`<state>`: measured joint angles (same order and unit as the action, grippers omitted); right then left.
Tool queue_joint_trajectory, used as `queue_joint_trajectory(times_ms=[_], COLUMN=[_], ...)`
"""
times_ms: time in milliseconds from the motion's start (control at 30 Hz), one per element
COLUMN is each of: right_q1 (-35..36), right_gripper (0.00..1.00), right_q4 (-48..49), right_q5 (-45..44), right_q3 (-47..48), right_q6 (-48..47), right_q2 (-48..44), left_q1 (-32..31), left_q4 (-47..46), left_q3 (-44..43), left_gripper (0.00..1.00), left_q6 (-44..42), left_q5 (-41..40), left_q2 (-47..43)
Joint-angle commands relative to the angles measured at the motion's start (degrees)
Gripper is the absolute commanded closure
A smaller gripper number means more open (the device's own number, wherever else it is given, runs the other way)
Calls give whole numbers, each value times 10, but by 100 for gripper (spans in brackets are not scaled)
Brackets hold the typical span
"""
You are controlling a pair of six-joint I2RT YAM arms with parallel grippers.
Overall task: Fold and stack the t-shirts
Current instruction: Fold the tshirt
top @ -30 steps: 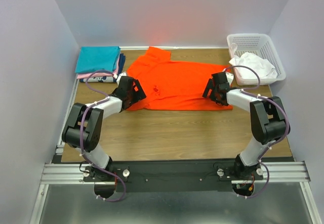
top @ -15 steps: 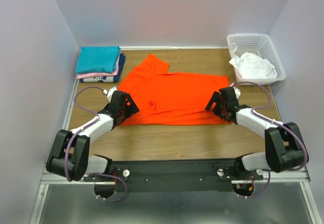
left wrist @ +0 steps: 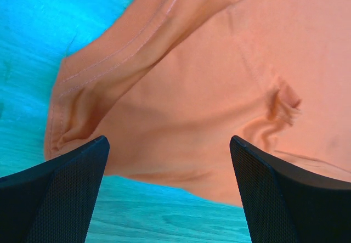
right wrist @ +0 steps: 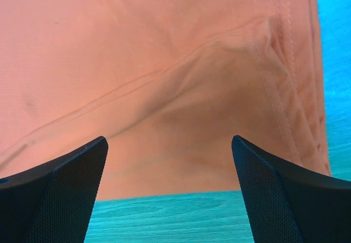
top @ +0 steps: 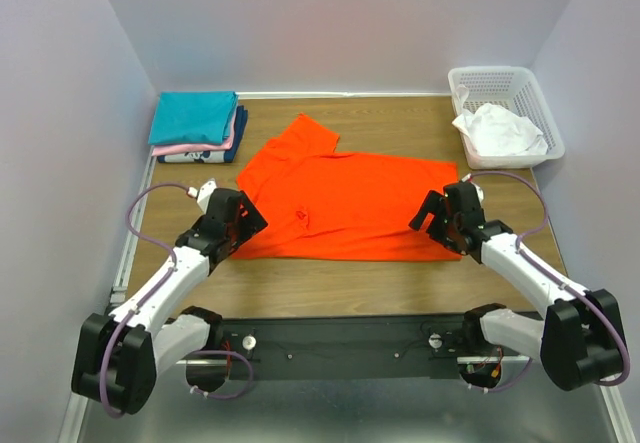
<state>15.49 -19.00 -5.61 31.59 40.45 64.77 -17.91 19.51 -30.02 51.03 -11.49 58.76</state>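
A bright orange-red t-shirt [top: 345,203] lies spread on the wooden table, one sleeve pointing to the back. My left gripper [top: 240,225] hovers open at its near left corner. In the left wrist view the shirt's hem [left wrist: 208,89] fills the space between and beyond the open gripper [left wrist: 167,141]. My right gripper [top: 440,225] is open at the near right corner, where the right wrist view shows the side seam [right wrist: 181,78] beyond the gripper [right wrist: 169,140]. Nothing is pinched in either. Folded t-shirts [top: 195,116], teal on top of pink and navy, are stacked at the back left.
A white lattice basket [top: 505,81] stands at the back right with a crumpled white shirt [top: 500,128] in it. A strip of bare table [top: 350,283] runs between the orange shirt and the arm bases. Walls close in the left, right and back.
Both arms have drawn back toward the near edge, and the orange shirt now lies closer to that edge. Both grippers stayed open.
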Motion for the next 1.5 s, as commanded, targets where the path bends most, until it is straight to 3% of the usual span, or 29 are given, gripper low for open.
queue_joint_trajectory(times_ms=[0,167,300,600,1300,1467], right_q1=[2,2,2,1,1,1], right_gripper=[0,0,0,0,0,0], right_q4=[-19,-19,-20,-19,-21,-20], right_q5=[9,-17,-36,-60,-78,-66], right_q3=[28,34,35,22,19,32], right_q6=[-6,7,10,7,0,-18], right_q2=[-14,-11,-12,-37,-46,-47], left_q1=[-16,-81,-130,-160,-182,-183], left_q4=[4,-72,-111,-180,-172,-160], left_q3=[-28,-69,-110,-173,-262,-272], left_gripper=[2,2,2,2,2,2], left_q6=[-5,-23,-38,-57,-85,-87], left_q5=[-13,30,57,83,75,62], left_q2=[-17,36,145,298,420,411])
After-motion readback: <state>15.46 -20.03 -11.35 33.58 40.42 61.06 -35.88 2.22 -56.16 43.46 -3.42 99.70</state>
